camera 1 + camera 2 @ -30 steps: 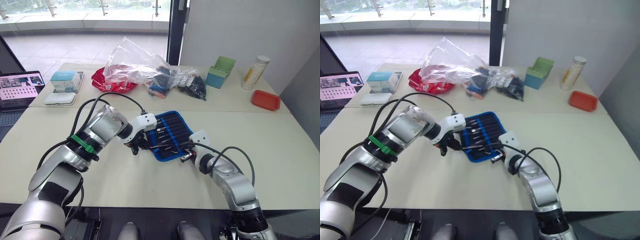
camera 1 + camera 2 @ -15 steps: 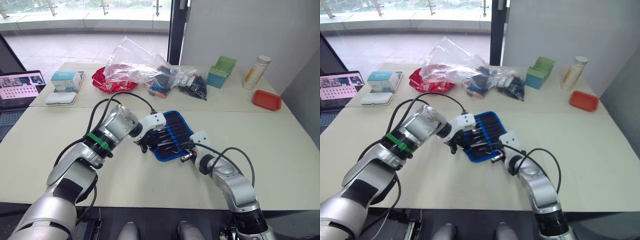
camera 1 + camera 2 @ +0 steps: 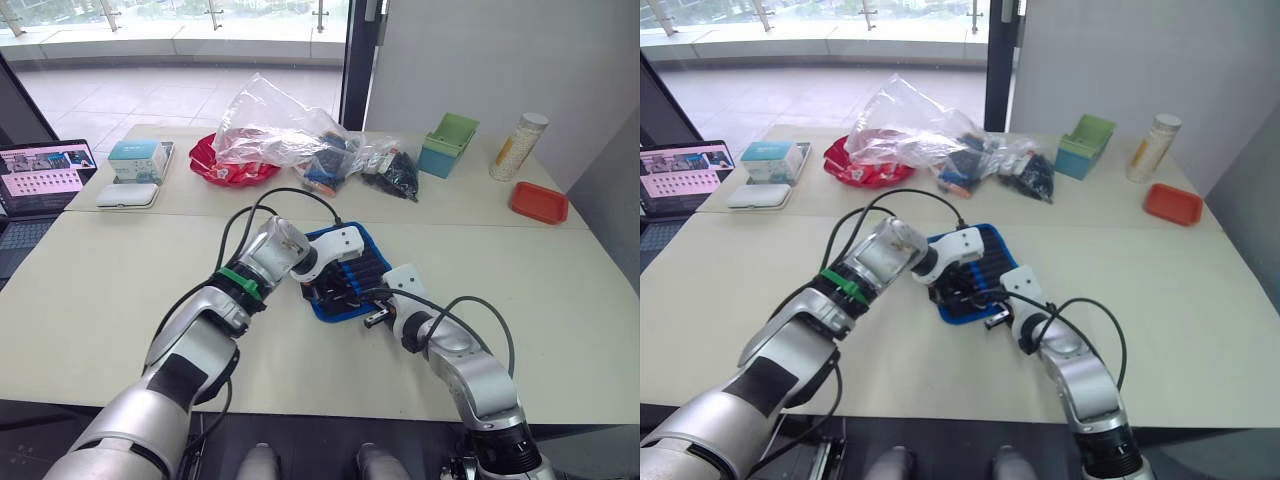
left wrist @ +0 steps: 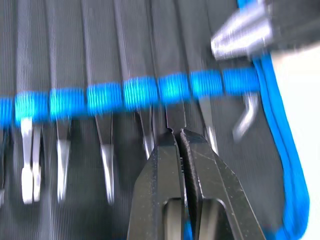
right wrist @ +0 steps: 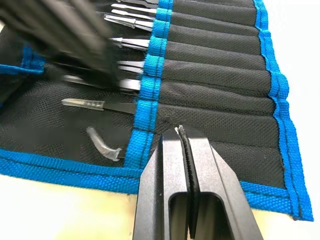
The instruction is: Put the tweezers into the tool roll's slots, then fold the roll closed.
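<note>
The flat black fabric tool roll with bright blue edging (image 3: pixel 352 275) lies open at the centre of the frame on the pale tabletop (image 3: pixel 120 290). Slim pointed metal tweezers (image 5: pixel 132 45) sit in its narrow parallel black fabric slots (image 5: pixel 215 60), tips projecting past the blue band. The left gripper (image 4: pixel 178 135) is over the roll, fingers clenched together, grasping a pair of tweezers. The right gripper (image 5: pixel 180 132) rests at the roll's lower edge, fingers likewise pressed together. A crumpled clear plastic bag (image 3: pixel 275 125) lies in the upper centre.

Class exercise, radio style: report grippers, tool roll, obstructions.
Left gripper shut on tweezers, right gripper shut, empty, over tool roll. Tweezers sit in slots. Roll open, unfolded. Nothing obstructing.
</note>
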Robot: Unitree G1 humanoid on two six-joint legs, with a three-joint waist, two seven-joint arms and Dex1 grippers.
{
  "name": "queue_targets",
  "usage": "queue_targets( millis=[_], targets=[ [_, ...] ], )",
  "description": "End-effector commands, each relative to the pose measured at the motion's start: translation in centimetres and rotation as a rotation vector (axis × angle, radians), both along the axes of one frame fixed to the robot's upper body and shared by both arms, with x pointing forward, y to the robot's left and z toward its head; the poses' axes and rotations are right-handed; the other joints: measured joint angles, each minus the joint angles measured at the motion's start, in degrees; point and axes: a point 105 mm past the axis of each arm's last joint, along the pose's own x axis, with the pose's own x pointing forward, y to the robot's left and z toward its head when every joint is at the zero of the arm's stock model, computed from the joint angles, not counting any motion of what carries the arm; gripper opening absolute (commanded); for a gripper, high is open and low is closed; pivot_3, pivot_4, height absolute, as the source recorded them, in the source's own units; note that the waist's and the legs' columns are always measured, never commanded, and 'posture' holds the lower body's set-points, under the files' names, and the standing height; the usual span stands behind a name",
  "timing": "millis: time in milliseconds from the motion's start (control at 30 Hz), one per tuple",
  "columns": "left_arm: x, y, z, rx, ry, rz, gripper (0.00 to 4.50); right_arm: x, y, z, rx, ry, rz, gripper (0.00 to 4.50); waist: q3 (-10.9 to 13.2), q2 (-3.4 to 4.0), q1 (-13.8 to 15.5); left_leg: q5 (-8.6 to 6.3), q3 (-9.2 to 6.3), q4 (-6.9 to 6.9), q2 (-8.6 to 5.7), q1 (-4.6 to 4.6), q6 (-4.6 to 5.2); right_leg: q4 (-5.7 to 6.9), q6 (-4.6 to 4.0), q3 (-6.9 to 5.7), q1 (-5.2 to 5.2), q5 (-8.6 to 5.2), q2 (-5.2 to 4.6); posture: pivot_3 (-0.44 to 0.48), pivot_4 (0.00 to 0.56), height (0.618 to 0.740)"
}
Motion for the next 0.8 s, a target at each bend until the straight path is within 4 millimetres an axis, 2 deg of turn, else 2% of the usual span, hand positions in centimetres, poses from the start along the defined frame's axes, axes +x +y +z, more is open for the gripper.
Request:
queue_targets(
  millis=[33, 133, 300, 500, 733, 767, 800],
  targets=[
    [0.5, -1.0, 0.1, -0.036, -0.034, -0.005, 0.01, -1.7, 0.2, -3.9, -0.027, 0.174, 0.012, 0.0, 0.0, 0.02, 0.2, 0.0, -0.01, 0.0, -0.01, 0.04, 0.0, 0.01, 0.0, 0.0, 0.05, 0.0, 0.0, 0.0, 0.15, 0.74],
    [0.6, -1.1, -0.3, -0.04, -0.032, -0.001, 0.01, -1.8, 0.1, -3.9, -0.027, 0.176, 0.013, 0.0, 0.0, 0.01, 0.7, 0.0, -0.04, 0.14, -0.02, 0.07, 0.0, 0.0, 0.01, -0.01, 0.17, 0.0, 0.0, 0.0, 0.15, 0.74],
    [0.5, 0.0, 0.9, -0.055, -0.026, -0.001, 0.01, -1.8, -0.1, -3.8, -0.031, 0.176, 0.01, 0.0, 0.0, 0.01, 0.5, 0.0, -0.05, 0.25, -0.04, 0.08, 0.0, -0.02, 0.09, 0.02, 0.27, -0.01, 0.01, 0.0, 0.15, 0.74],
    [0.1, 2.8, 3.9, -0.149, -0.029, 0.056, 1.93, -1.5, 0.2, -3.8, -0.03, 0.17, 0.016, 0.0, 0.0, 0.01, -0.5, 0.0, -0.07, 0.16, -0.04, 0.06, 0.01, 0.29, 0.06, 0.02, 0.09, 0.0, 0.01, 0.0, 0.15, 0.74],
    [-2.7, 7.2, 7.0, -0.334, -0.054, 0.087, 4.23, -1.3, 0.4, -3.8, -0.033, 0.166, 0.026, 0.0, 0.0, 0.02, -1.1, 0.0, -0.15, 0.15, -0.05, 0.14, 0.01, 0.69, 0.06, 0.02, 0.01, 0.0, 0.01, 0.0, 0.15, 0.74],
    [-3.2, 8.4, 7.3, -0.39, -0.093, 0.103, 4.47, -1.2, 0.4, -3.8, -0.034, 0.164, 0.029, 0.0, 0.0, 0.04, -1.2, 0.0, -0.16, 0.15, -0.05, 0.14, 0.01, 0.69, 0.06, 0.01, 0.01, 0.0, 0.01, 0.0, 0.15, 0.74],
    [-3.5, 9.2, 7.6, -0.424, -0.124, 0.117, 4.47, -1.1, 0.4, -3.7, -0.034, 0.164, 0.03, 0.0, 0.0, 0.04, -1.2, 0.0, -0.16, 0.15, -0.04, 0.16, 0.01, 0.71, 0.06, 0.02, 0.01, 0.0, 0.01, 0.0, 0.15, 0.74]
  ],
)
